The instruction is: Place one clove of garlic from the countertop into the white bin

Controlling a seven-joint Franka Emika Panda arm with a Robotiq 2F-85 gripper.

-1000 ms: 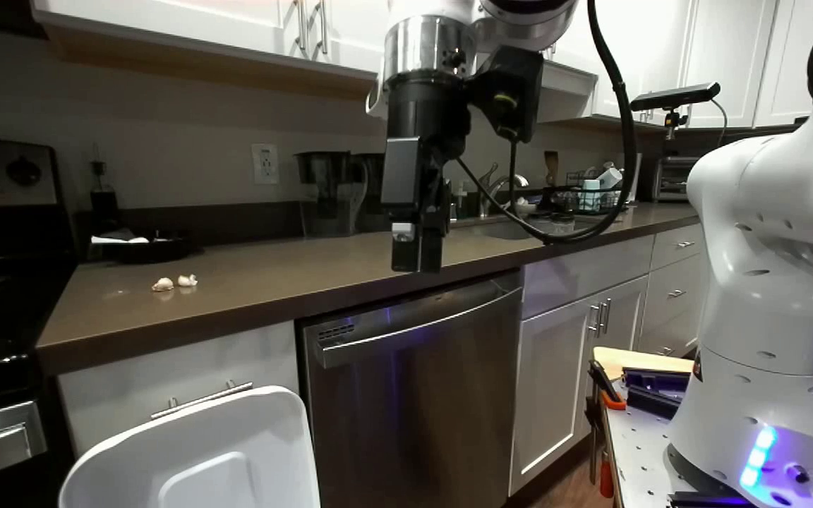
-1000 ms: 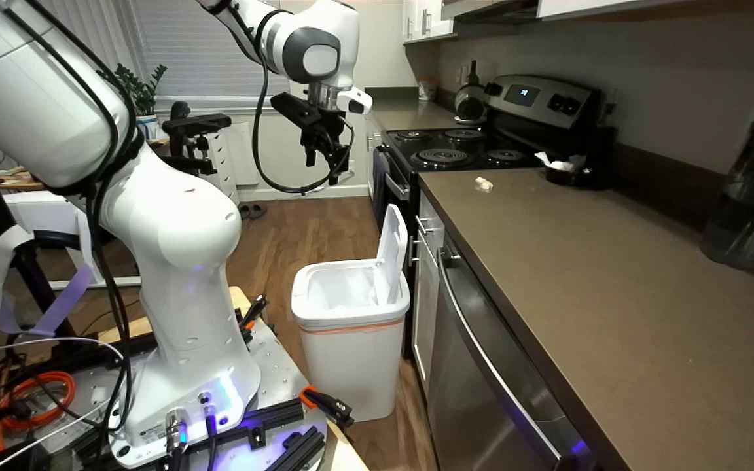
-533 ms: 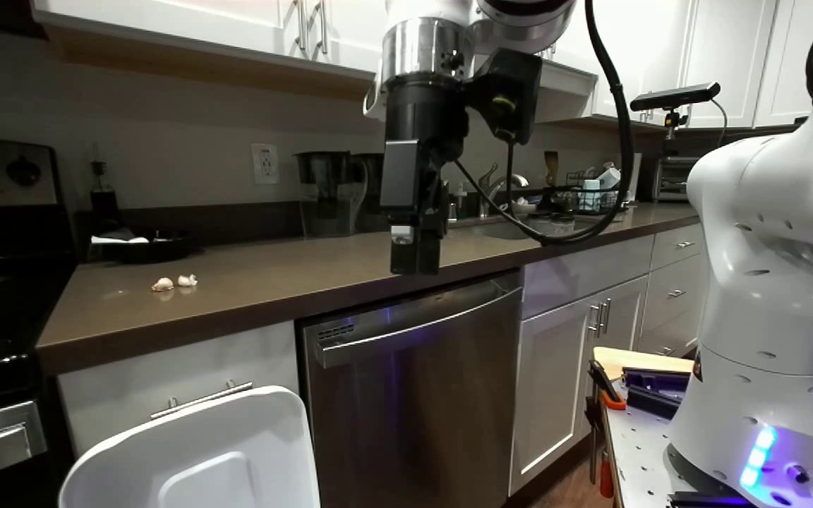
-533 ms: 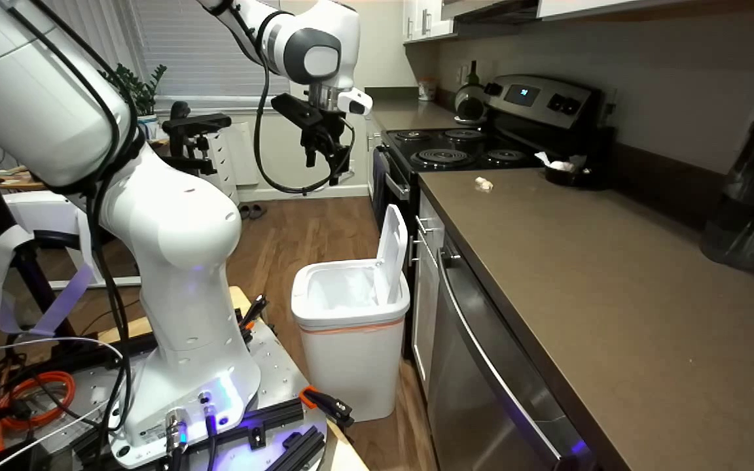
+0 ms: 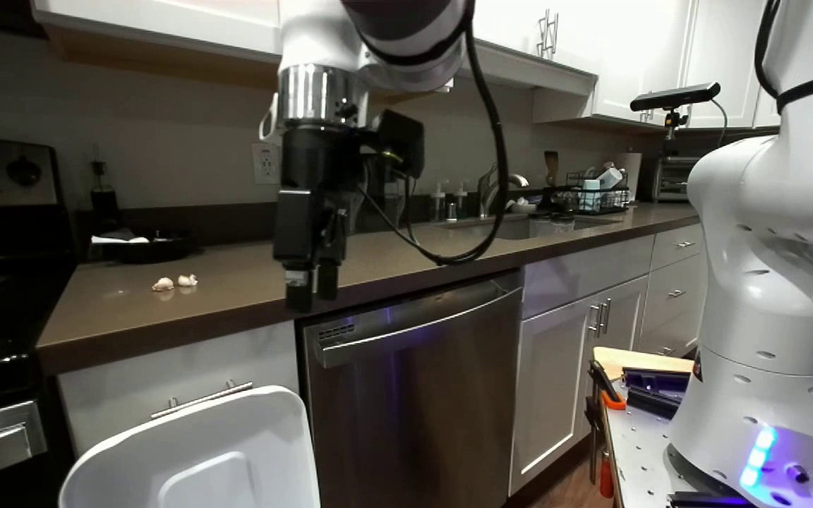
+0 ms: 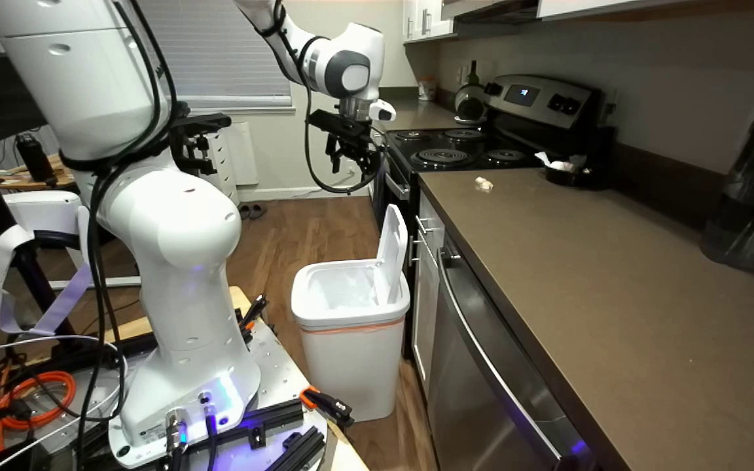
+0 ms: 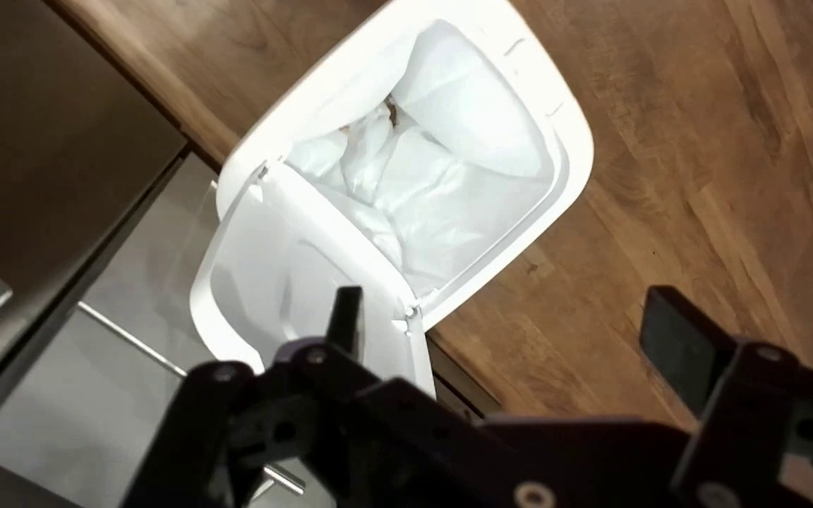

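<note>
Two small pale garlic cloves lie side by side on the brown countertop (image 5: 265,279), near its stove end: a left clove (image 5: 162,284) and a right clove (image 5: 187,280). In an exterior view they show as one pale clump of garlic (image 6: 483,184). The white bin (image 6: 351,366) stands on the floor beside the cabinets with its lid up; its rim also shows in the wrist view (image 7: 572,152), with a white liner inside. My gripper (image 5: 312,291) is open and empty, high above the floor near the bin and apart from the garlic. Its spread fingers (image 7: 682,346) show in the wrist view.
A black stove (image 6: 442,154) adjoins the counter's end. A black pan (image 5: 156,247) with white items sits behind the garlic. A pitcher (image 6: 753,196) stands at the wall. The dishwasher (image 5: 420,395) and cabinets lie under the counter; upper cabinets (image 5: 166,25) overhang it.
My arm has swung toward the stove end and the counter, and the gripper sits a little lower. The garlic and the bin have not moved.
</note>
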